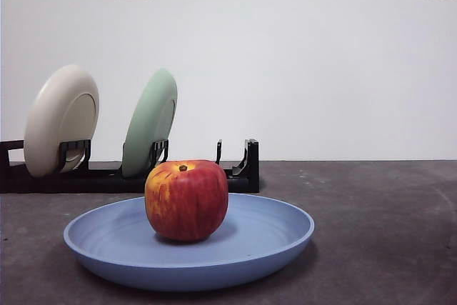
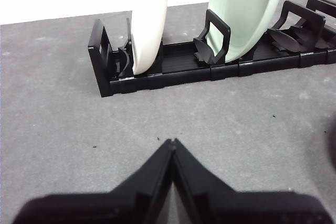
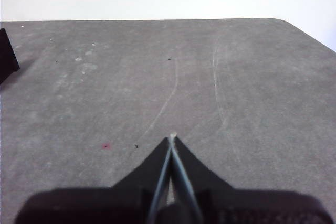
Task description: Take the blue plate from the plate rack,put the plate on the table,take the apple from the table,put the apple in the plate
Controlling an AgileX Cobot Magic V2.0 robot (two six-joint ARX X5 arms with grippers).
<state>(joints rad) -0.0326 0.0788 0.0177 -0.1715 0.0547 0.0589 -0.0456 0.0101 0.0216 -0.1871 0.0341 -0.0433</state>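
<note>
The blue plate [image 1: 271, 237] lies flat on the dark grey table [image 1: 385, 219] in the front view, near the camera. The red apple [image 1: 186, 199] stands upright in the plate, at about its middle. Behind them the black plate rack [image 1: 239, 175] holds a cream-white plate and a pale green plate. My left gripper [image 2: 172, 142] is shut and empty, hovering over bare table in front of the rack [image 2: 173, 69]. My right gripper [image 3: 172, 139] is shut and empty over bare table. Neither gripper shows in the front view.
The cream-white plate [image 1: 61, 119] and the pale green plate [image 1: 150, 123] lean in the rack's left slots; they also show in the left wrist view [image 2: 149, 19] [image 2: 244, 9]. The table's rounded far corner [image 3: 294, 24] shows in the right wrist view.
</note>
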